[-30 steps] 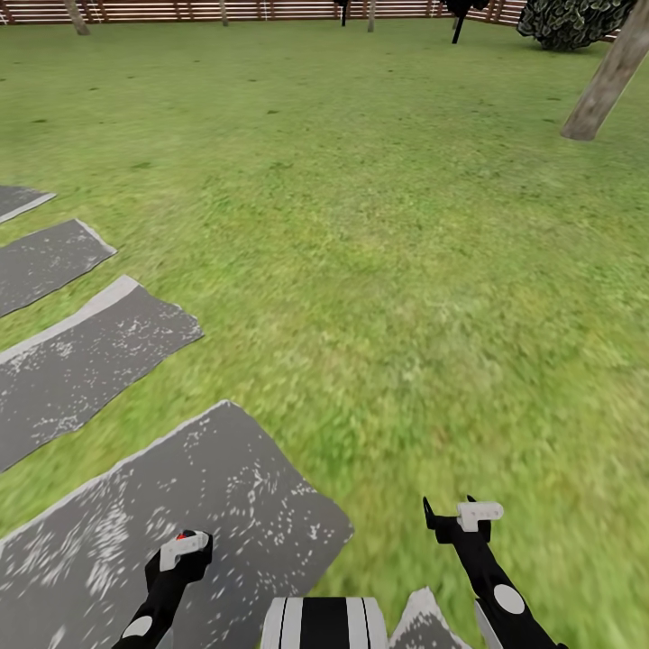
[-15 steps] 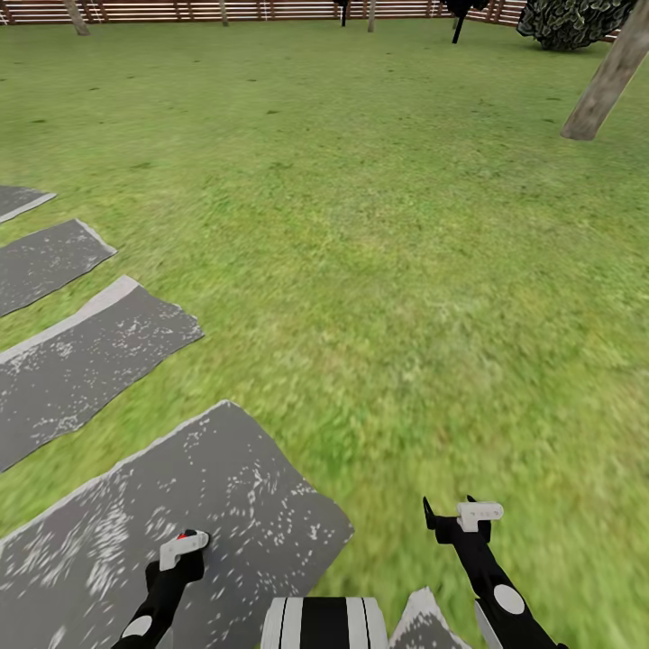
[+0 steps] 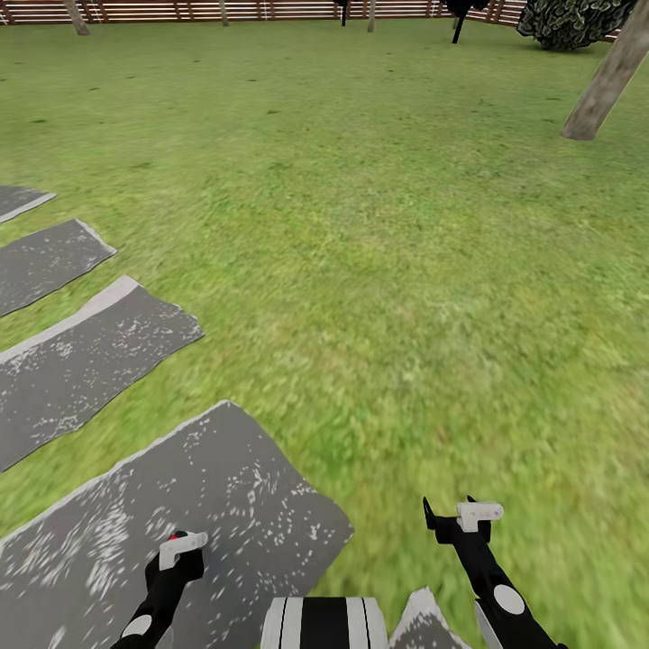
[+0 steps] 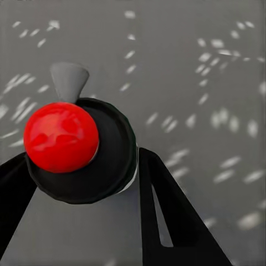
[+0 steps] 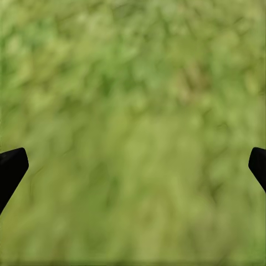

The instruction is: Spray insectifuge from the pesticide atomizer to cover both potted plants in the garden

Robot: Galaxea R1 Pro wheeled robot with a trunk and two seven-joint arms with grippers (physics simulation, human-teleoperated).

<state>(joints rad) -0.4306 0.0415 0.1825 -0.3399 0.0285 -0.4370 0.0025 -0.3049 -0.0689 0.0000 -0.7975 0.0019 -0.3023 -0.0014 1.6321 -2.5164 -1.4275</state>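
I am in the garden, on its green lawn. My left gripper hangs low over a grey stepping slab. It is shut on the pesticide atomizer, seen end-on in the left wrist view as a red round knob on a black collar with a grey nozzle. A black finger presses each side of it. My right gripper is held over grass, open and empty; its fingertips sit at the far edges of the right wrist view. The potted plants are out of view.
Several grey stepping slabs run along the left. A leaning tree trunk and a dark shrub stand at the far right. A brown slatted fence closes the back. Open grass lies ahead.
My left gripper has turned slightly, and the red spot on it shows less. The right arm and the view have not moved.
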